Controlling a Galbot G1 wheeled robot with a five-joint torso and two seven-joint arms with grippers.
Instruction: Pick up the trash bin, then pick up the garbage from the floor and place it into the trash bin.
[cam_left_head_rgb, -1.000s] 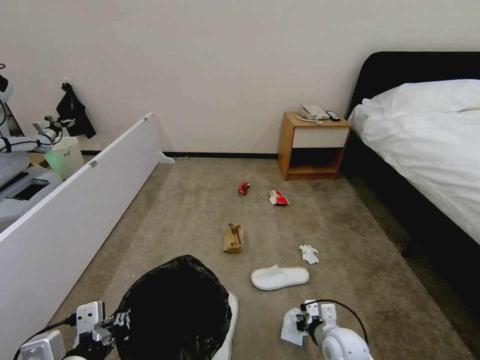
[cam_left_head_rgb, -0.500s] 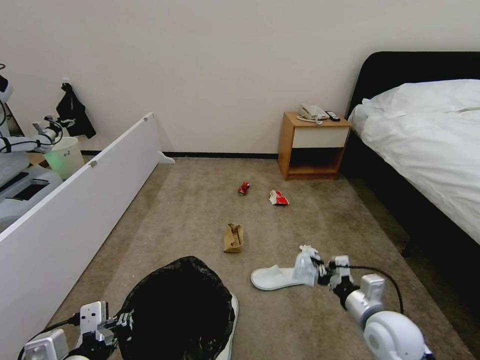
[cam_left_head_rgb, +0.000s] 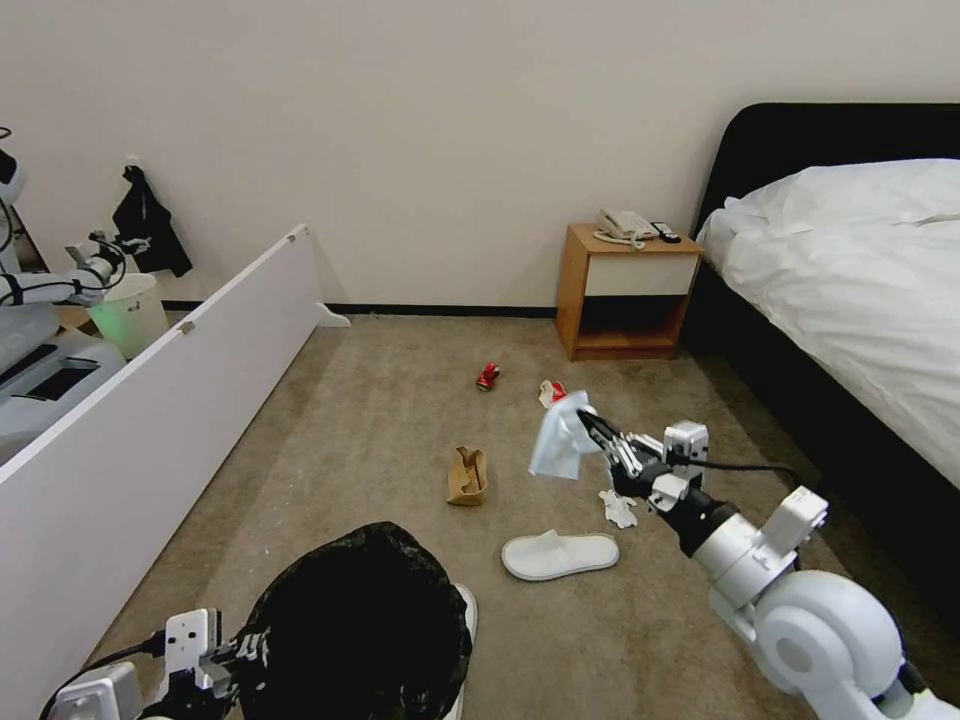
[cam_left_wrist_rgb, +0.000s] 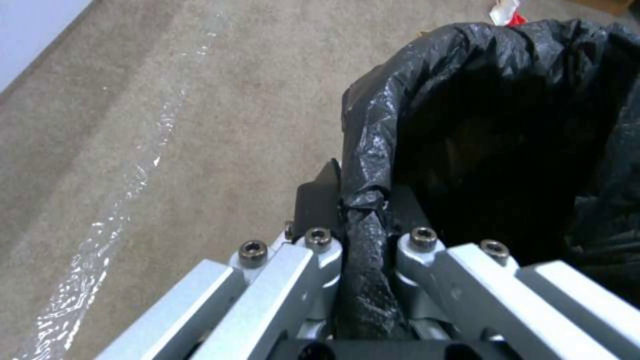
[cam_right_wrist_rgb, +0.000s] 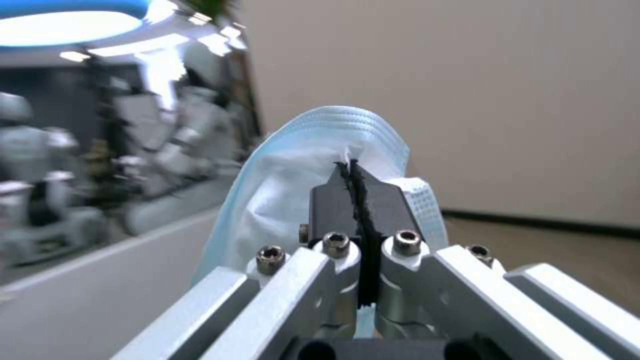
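Raised since a second ago, the right gripper (cam_left_head_rgb: 590, 420) grasps a pale blue pleated face mask (cam_left_head_rgb: 560, 443) above the beige carpet floor (cam_left_head_rgb: 380, 420); the left gripper (cam_left_wrist_rgb: 363, 210) clenches the round black-bagged trash bin's (cam_left_head_rgb: 360, 620) rim.

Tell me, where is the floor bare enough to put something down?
Bare beige carpet lies between the long white panel and the brown paper bag. It is crowded around the white slipper and crumpled white tissue.

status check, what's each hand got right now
Left hand shut on trash bin rim, low left. Right hand shut on face mask, raised above floor. Path to bin open.
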